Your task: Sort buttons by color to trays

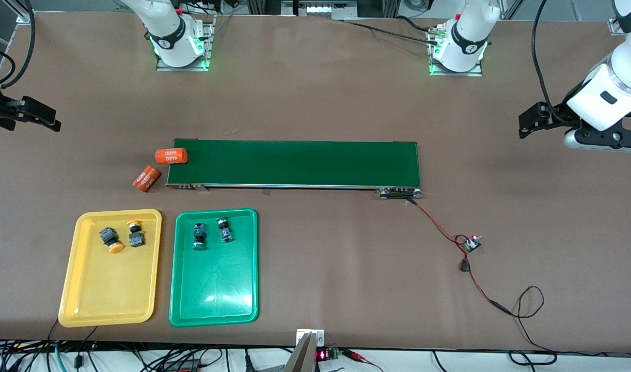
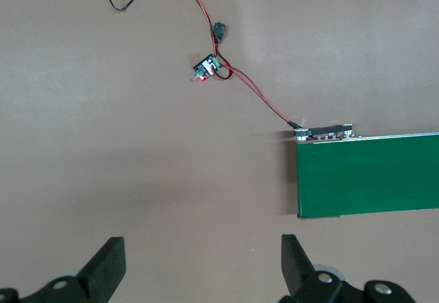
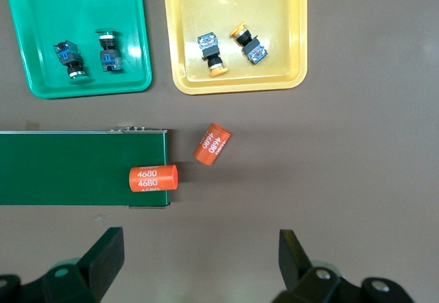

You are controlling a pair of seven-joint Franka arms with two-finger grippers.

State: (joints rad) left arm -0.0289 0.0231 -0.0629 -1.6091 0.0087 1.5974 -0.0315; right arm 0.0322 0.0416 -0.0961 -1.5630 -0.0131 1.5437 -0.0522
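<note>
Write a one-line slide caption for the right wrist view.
Two yellow-capped buttons in the yellow tray, two green ones in the green tray; right gripper open above.

White rounded arms, black end effectors, apparently green-lit bases, black cables

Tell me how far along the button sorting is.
It looks finished. Both yellow buttons lie in the yellow tray, both green buttons in the green tray. Nothing is in hand: the left tool hangs open over bare table off the belt's end, the right tool open above the two orange cylinders. No button is left outside a tray.
</note>
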